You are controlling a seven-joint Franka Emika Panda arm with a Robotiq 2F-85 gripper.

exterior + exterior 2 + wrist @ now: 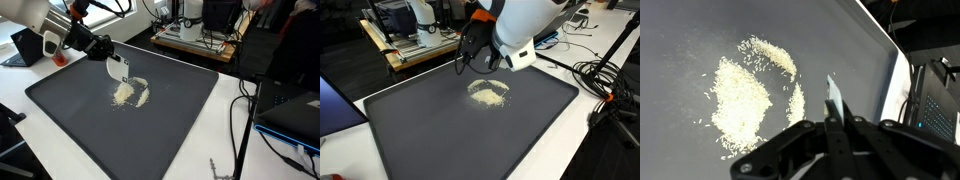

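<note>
- The gripper (832, 125) is clamping a thin white tool (833, 98) between its closed jaws;
- the grain pile (740, 100) is lying on the dark mat (680, 40), inward from its edges, just beside the white tool's tip.

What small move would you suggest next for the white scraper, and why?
Probably sweep the white scraper sideways into the grains: the gripper grips it just beside them, and they lie in a heap with a loose arc around it on the dark tray.
</note>
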